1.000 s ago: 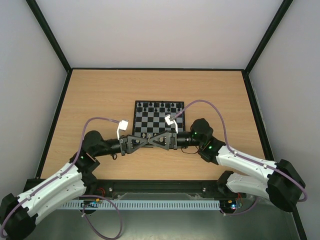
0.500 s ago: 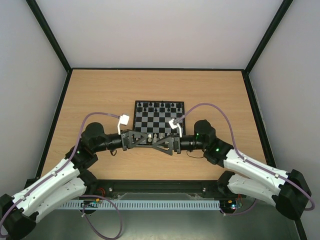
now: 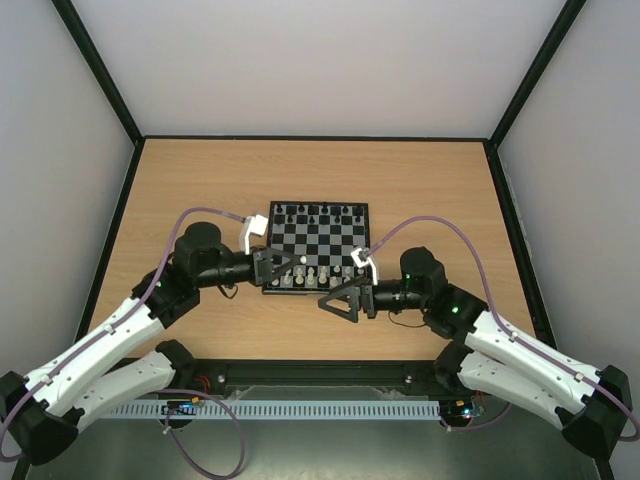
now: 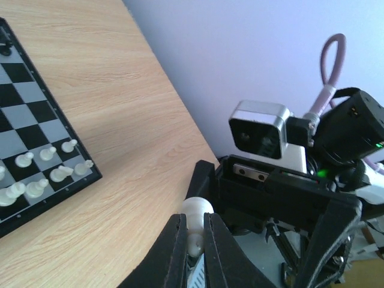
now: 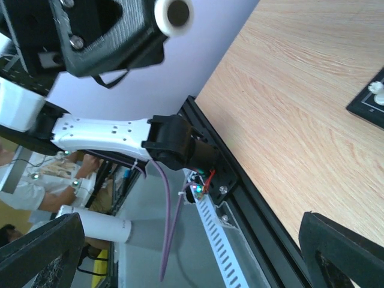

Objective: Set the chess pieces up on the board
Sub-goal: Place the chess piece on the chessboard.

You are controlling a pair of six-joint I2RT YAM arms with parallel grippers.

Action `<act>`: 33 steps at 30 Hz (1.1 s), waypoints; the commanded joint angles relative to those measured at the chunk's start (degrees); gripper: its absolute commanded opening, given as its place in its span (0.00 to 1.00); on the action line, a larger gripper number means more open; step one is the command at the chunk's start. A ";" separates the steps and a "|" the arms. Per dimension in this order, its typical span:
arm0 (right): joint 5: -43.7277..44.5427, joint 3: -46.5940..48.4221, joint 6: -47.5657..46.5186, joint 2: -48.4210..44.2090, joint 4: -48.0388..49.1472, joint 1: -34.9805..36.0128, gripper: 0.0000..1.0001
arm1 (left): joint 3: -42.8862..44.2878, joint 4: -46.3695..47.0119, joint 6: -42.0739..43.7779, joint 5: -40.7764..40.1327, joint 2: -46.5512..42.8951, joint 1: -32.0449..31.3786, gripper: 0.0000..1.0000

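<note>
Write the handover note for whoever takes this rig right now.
Left hand: shut on one white chess piece, by the near left corner of the board.
Right hand: open, empty, over the table just off the board's near edge.
Done: black pieces line the far row; several white chess pieces stand in the near rows.
Left: set the held piece down; whether more are missing is unclear.

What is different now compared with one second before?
The right gripper opened, let go of the white chess piece and drew back off the board. The left gripper, shut on that piece, moved it slightly farther over the board. The placed pieces stayed.
</note>
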 commanded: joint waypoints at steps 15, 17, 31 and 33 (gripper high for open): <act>4.42 -2.34 -4.32 -4.78 -11.23 -0.13 0.99 | 21.77 -37.68 14.05 -18.87 18.47 1.98 0.02; 4.75 -2.82 -4.94 -4.74 -11.83 -0.13 0.98 | 23.48 -40.53 15.54 -21.28 20.57 2.89 0.02; 5.43 -3.87 -10.21 -4.74 -15.20 -0.14 0.99 | 32.45 -54.11 20.83 -31.23 36.47 4.00 0.02; 5.34 -4.01 -10.96 -4.66 -15.53 -0.15 0.99 | 33.47 -54.93 21.39 -31.56 38.72 4.02 0.02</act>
